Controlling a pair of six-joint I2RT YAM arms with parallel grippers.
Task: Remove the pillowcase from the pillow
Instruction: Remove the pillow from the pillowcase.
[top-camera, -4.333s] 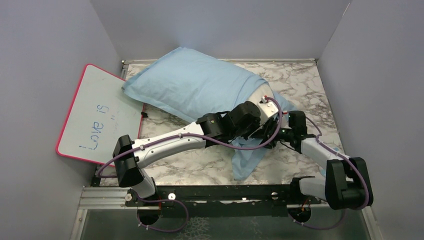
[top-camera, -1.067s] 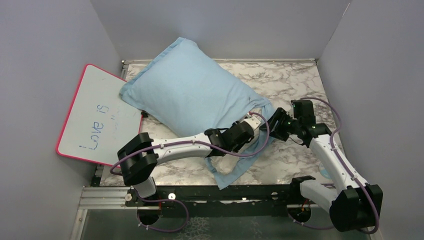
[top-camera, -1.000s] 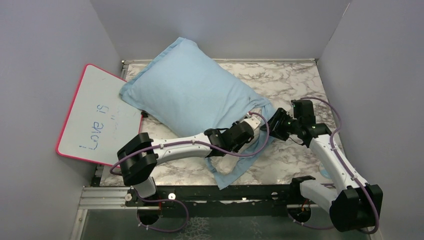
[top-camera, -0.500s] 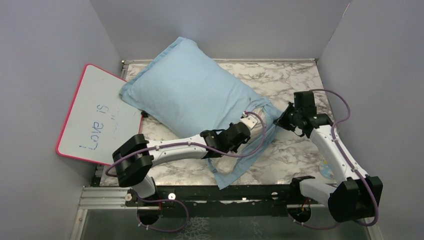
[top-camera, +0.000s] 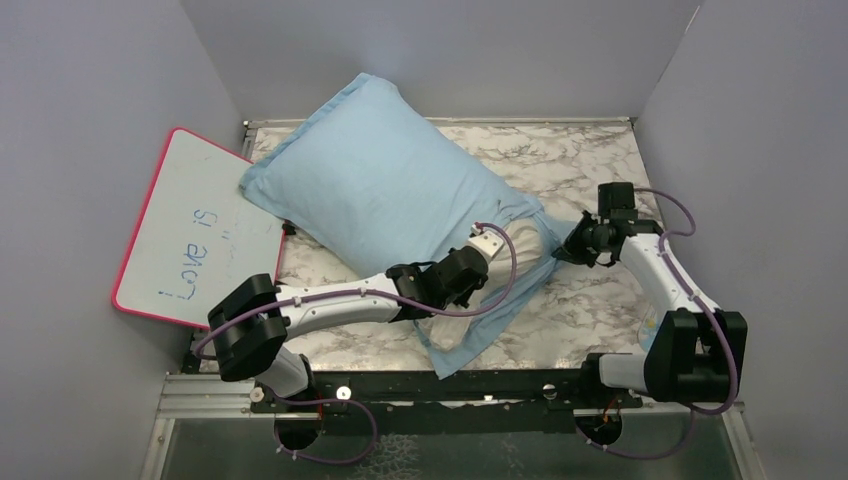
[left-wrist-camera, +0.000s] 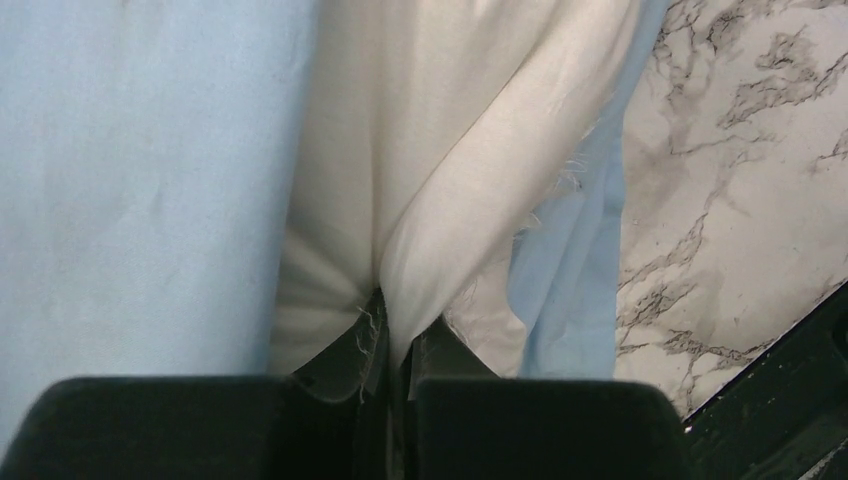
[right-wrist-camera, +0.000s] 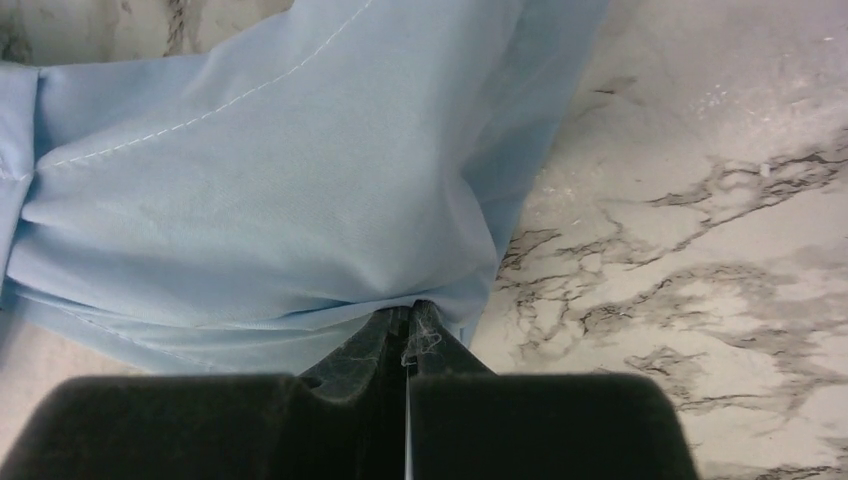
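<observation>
Matt blue cloth pillowcase, frayed off-white pillow, smooth marble-look table.

pillow mostly inside pillowcase on table, whiteboard just left of it

The black left gripper is pinched closed, its white arm stretched forward-right. The black right gripper, pointing left, is clamped too.

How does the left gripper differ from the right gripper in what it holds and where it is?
The left gripper is shut on the off-white pillow, while the right gripper is shut on the light blue pillowcase. The left gripper sits at the pillow's exposed end; the right gripper is farther right, at the pillowcase's edge over the marble table. Both pinch a fold of fabric.
</observation>
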